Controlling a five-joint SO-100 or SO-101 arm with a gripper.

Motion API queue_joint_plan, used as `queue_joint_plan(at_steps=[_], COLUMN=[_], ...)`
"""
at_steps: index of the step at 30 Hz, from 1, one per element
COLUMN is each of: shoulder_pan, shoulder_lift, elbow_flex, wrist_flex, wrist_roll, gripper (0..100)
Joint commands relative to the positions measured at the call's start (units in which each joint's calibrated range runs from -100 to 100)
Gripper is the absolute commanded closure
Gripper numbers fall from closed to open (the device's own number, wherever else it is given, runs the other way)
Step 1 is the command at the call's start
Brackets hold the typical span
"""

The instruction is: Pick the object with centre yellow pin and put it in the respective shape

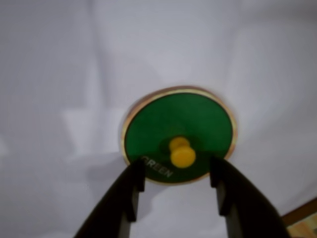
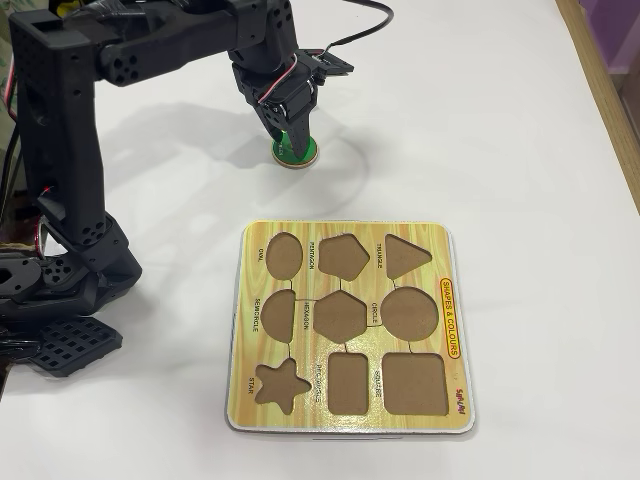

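A small round green disc [image 1: 178, 136] with a pale rim and a yellow centre knob [image 1: 183, 153] is seen lying flat on the white table [image 1: 59, 74] in the wrist view. White lettering reading "GREEN" is printed near its near edge. The black gripper [image 1: 177, 173] is held directly over the disc, with its two fingers [image 1: 130, 188] placed left and right of the yellow knob. The jaws are spread apart, a clear gap being left on either side of the knob, and nothing is gripped between them. Whether the fingertips touch the disc's face cannot be told.

In the overhead view the disc [image 2: 300, 152] is found on the far part of the table, partly covered by the gripper [image 2: 290, 135] that reaches down from the black arm [image 2: 60, 150] standing at the left. The yellow wood-grain puzzle board [image 2: 348, 235] is laid nearer, well apart from the disc, toward the middle and right of the table. Nine brown recesses are cut in it, all unfilled. The round recess [image 2: 410, 313] labelled CIRCLE is set in the middle row at the right, with the hexagon recess [image 2: 341, 315] just left of it and the triangle recess [image 2: 405, 256] beyond it. The oval recess [image 2: 286, 254] is placed at the far left corner of the board.
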Motion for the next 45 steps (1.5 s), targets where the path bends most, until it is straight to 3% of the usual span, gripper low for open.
queue_joint_plan(at_steps=[1,17,24,37,45], shoulder_pan=[0.7,0.6,0.6,1.8,7.9], shoulder_lift=[-0.7,-0.8,-0.9,-4.3,-10.0], elbow_flex=[-0.4,3.8,3.7,2.8,3.0], wrist_flex=[-0.4,-5.2,-5.4,-4.6,-4.4], wrist_roll=[0.1,0.1,0.1,0.2,0.2], gripper=[84,85,99,99,99])
